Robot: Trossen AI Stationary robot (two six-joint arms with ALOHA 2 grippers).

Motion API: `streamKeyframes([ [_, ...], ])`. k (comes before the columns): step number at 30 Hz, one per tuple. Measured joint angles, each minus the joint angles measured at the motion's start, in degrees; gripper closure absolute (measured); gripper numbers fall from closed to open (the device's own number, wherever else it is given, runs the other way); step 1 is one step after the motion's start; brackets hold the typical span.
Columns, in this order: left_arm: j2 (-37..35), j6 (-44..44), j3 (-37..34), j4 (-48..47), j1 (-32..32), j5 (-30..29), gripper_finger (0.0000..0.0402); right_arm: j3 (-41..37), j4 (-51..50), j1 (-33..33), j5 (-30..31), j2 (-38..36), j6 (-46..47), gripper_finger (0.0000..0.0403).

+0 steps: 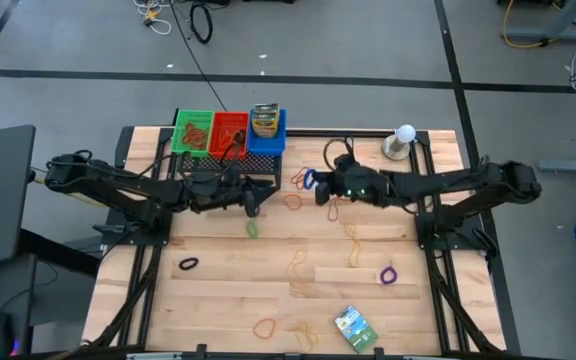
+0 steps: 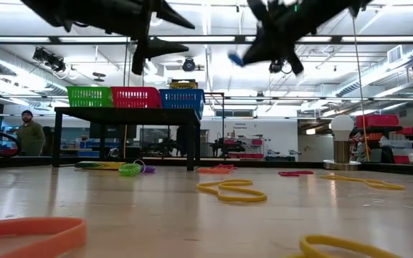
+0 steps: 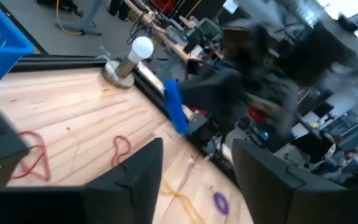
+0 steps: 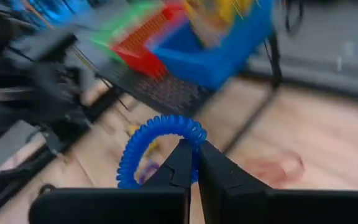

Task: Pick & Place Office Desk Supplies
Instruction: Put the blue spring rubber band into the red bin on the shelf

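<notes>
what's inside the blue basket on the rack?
The blue basket holds yellow crayon boxes, stacked above its rim in the high view. How many there are, and anything beneath them, is hidden by the top boxes and the basket wall.

Bright, even ceiling strip lights (image 2: 214, 39) glare behind my silhouetted arms in the low view; both my wrist views smear with motion blur (nearest bands (image 2: 27, 233) sit out of focus).
</notes>
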Motion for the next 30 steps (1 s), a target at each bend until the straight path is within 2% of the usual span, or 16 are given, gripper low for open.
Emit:
streamKeyframes([
  [3,0.25,-1.4,2.61,-3.54,1.15,1.99,0.0176,2.19,1.6,3.88,6.31,0.41,-7.14,0.0392],
  [7,1.57,0.7,6.85,-8.96,1.93,2.84,0.0171,4.5,1.56,6.6,10.91,0.97,-17.35,0.0392],
  [15,8.7,6.65,17.66,-19.83,1.77,4.14,0.0175,9.18,1.57,7.93,13.15,4.21,-27.71,0.0392],
  [19,10.48,9.62,20.44,-19.75,1.82,3.64,0.0177,10.89,1.48,8.43,13.26,6.13,-30.18,0.0392],
  [25,10.65,10.1,21.03,-21.5,1.91,1.22,0.0215,11.8,1.89,9.97,13.74,6.84,-31.91,0.0392],
  [30,10.5,11.24,21.01,-21.64,1.91,1.81,0.0285,11.77,2.05,10.62,13.61,6.86,-32.13,0.0392],
])
